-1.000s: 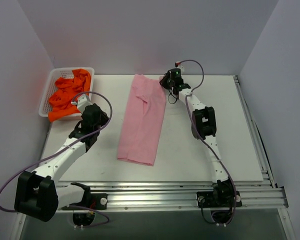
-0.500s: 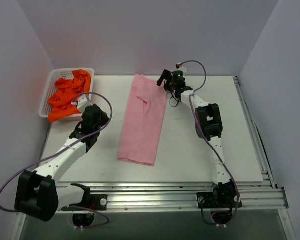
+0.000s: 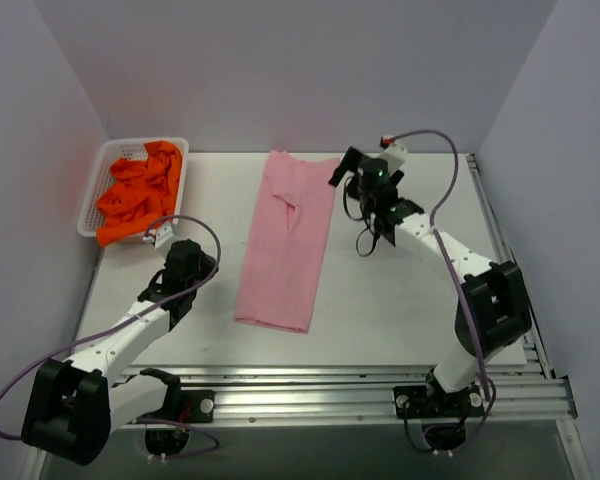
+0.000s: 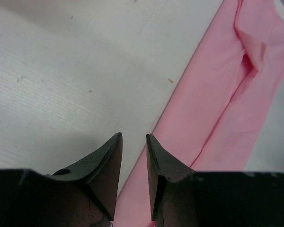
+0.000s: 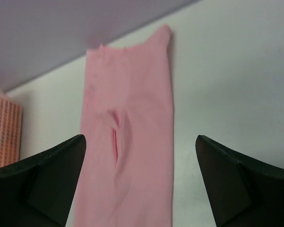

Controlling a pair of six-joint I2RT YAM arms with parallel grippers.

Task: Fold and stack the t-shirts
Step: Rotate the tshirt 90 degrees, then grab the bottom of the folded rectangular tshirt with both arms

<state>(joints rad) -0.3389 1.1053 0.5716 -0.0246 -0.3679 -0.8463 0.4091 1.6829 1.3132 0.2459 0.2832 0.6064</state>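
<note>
A light pink t-shirt [image 3: 285, 240] lies on the table, folded lengthwise into a long strip with a crease near its far end. Bright orange t-shirts [image 3: 135, 190] are heaped in the basket at the far left. My right gripper [image 3: 352, 172] hangs over the table just right of the pink shirt's far end, jaws wide open and empty; its wrist view looks down on the pink shirt [image 5: 132, 94] between the right gripper's [image 5: 139, 139] fingers. My left gripper [image 3: 198, 252] hovers left of the strip. In its wrist view the left gripper [image 4: 133, 137] shows a narrow empty gap above the pink shirt's [image 4: 227, 94] left edge.
The white mesh basket [image 3: 95, 190] sits at the table's far left corner, and its edge shows in the right wrist view as the basket [image 5: 2, 127]. Grey walls close in the back and both sides. A metal rail [image 3: 360, 385] runs along the near edge.
My right gripper opened, let go of the pink shirt's far right corner and drew back to the right, its elbow swinging right. The left arm pulled slightly toward the near edge.
</note>
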